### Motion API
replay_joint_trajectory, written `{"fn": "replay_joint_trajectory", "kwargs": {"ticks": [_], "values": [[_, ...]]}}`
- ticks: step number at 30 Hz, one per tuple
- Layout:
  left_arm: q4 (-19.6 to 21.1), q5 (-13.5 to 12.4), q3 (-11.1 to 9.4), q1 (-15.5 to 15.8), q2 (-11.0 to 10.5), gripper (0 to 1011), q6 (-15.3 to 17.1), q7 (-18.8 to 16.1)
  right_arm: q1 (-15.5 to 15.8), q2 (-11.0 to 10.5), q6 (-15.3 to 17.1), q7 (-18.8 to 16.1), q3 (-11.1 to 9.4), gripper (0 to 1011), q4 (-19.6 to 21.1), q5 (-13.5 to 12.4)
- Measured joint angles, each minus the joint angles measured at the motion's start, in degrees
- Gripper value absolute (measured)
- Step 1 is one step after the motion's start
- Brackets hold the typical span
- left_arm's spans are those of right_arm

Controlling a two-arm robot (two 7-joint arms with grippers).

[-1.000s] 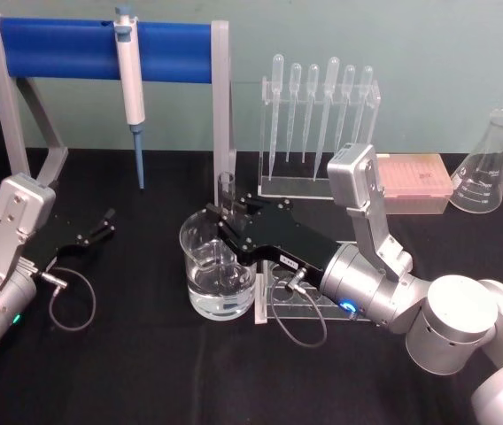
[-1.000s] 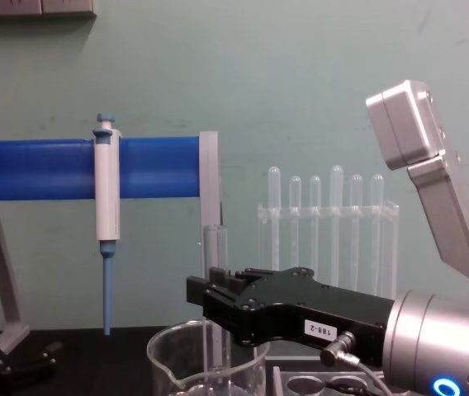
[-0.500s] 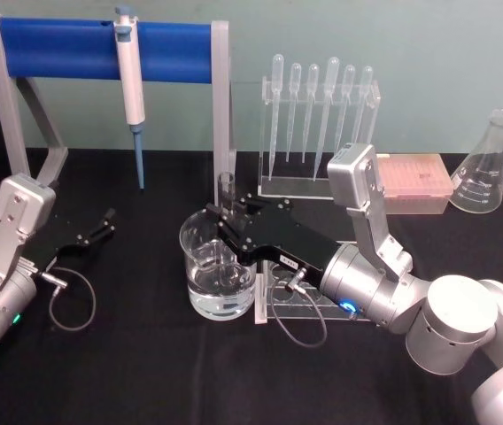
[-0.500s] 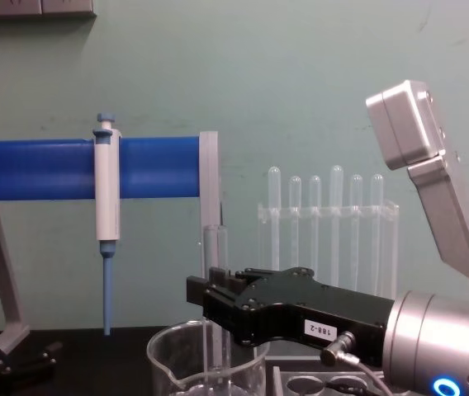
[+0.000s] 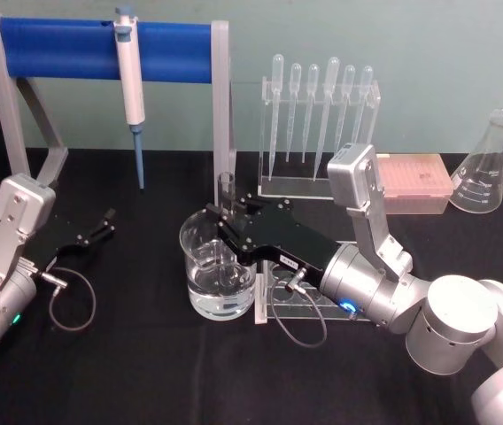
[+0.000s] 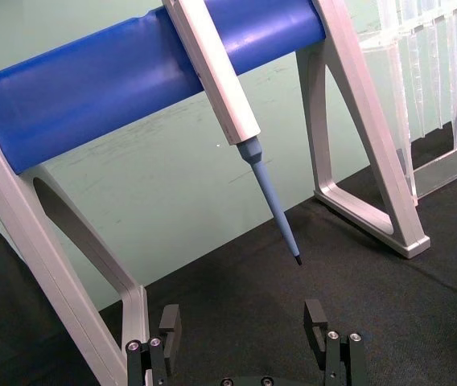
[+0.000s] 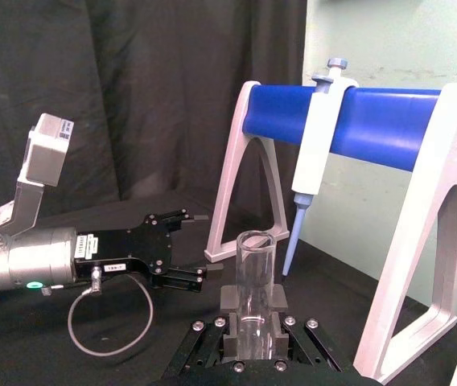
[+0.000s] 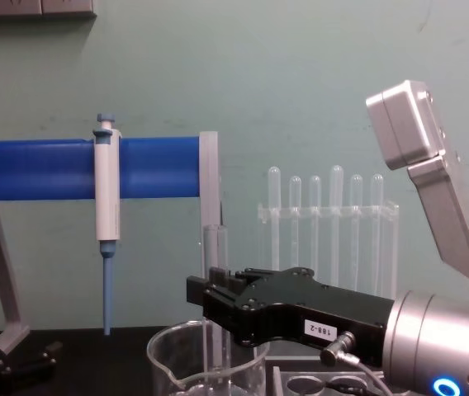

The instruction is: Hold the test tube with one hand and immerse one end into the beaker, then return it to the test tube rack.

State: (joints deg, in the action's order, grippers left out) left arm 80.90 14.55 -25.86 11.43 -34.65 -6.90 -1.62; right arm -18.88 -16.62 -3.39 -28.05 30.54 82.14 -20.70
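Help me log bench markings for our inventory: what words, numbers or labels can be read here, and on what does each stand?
"188-2": on the white label of the right gripper, which holds the test tube.
Too small to read: the stickers on the left gripper, seen from the right wrist.
Too small to read: the graduation marks on the conical flask.
Nothing else bears readable text.

A clear glass test tube (image 5: 226, 189) stands upright, clamped partway down by the right arm's black tool (image 5: 221, 221). Its open rim rises above the grip and its lower end reaches down inside a wide, spouted glass beaker (image 5: 200, 266) holding clear liquid on the black tabletop (image 5: 145, 354). The clear rack (image 5: 264, 305) sits just beside the beaker.
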Motion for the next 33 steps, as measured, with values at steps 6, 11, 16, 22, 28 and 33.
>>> {"fn": "replay_joint_trajectory", "kwargs": {"ticks": [6, 11, 16, 22, 28, 33], "values": [[0.0, 0.0, 0.0, 0.0, 0.0, 1000, 0.0, 0.0, 0.0, 0.0, 0.0, 0.0, 0.0, 225, 0.0, 0.0], [0.0, 0.0, 0.0, 0.0, 0.0, 1000, 0.0, 0.0, 0.0, 0.0, 0.0, 0.0, 0.0, 224, 0.0, 0.0], [0.0, 0.0, 0.0, 0.0, 0.0, 1000, 0.0, 0.0, 0.0, 0.0, 0.0, 0.0, 0.0, 225, 0.0, 0.0], [0.0, 0.0, 0.0, 0.0, 0.0, 1000, 0.0, 0.0, 0.0, 0.0, 0.0, 0.0, 0.0, 225, 0.0, 0.0], [0.0, 0.0, 0.0, 0.0, 0.0, 1000, 0.0, 0.0, 0.0, 0.0, 0.0, 0.0, 0.0, 225, 0.0, 0.0], [0.0, 0.0, 0.0, 0.0, 0.0, 1000, 0.0, 0.0, 0.0, 0.0, 0.0, 0.0, 0.0, 225, 0.0, 0.0]]}}
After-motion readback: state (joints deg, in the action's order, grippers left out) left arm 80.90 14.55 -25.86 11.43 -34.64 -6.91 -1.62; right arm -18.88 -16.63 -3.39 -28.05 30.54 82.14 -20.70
